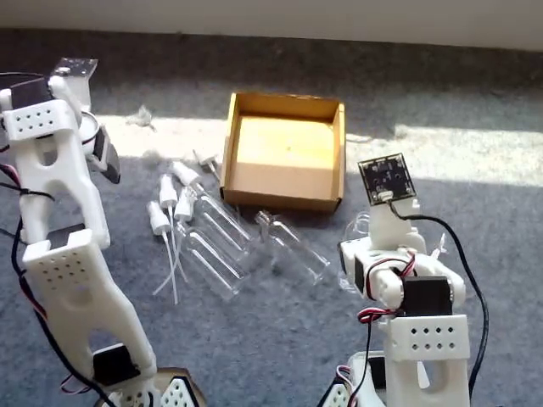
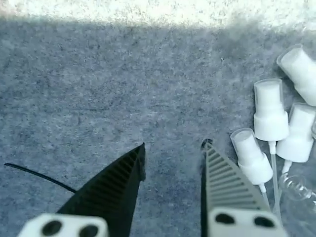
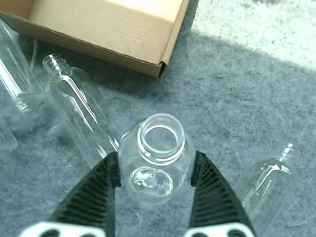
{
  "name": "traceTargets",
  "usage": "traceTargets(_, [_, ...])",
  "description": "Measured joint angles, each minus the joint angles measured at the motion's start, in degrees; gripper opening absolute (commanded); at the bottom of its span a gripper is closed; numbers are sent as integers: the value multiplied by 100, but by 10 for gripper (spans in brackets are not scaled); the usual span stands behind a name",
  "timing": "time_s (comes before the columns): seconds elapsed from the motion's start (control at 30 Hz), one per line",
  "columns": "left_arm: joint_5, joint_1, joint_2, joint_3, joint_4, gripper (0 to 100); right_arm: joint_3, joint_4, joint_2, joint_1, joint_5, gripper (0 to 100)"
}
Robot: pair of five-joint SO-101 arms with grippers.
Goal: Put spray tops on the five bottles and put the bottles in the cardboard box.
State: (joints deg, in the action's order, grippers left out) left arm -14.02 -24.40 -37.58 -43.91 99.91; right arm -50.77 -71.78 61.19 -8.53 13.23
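We see each bottle (image 3: pixel 153 170) in clear glossy plastic, spray tops (image 2: pixel 270 111) in smooth plastic, a matt corrugated cardboard box (image 1: pixel 284 199), a fuzzy cloth desk (image 2: pixel 98 89), and ribbed matt plastic on the left end effector (image 2: pixel 175 144).

The box (image 1: pixel 286 151) lies behind the lying bottles (image 1: pixel 293 248), with spray tops (image 1: pixel 167 203) left of them. Rightward, a seemingly upright bottle (image 3: pixel 153 143) sits between the right gripper's (image 3: pixel 155 158) fingers, another bottle (image 3: pixel 266 182) beside it.

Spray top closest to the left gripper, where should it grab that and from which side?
Grip the white collar of that spray top, coming down from above, since it lies flat on the carpet. Avoid the thin dip tube; the left gripper is open beside it.
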Motion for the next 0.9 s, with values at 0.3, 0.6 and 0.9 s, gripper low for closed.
traceTargets(0.3, [1644, 607, 26, 1451, -413, 234, 0, 0, 0, 0, 0, 5])
traceTargets(0.6, [1855, 712, 897, 3051, -1037, 234, 0, 0, 0, 0, 0, 5])
traceTargets(0.9, [2013, 1125, 1767, 5477, -2919, 217, 0, 0, 0, 0, 0, 5])
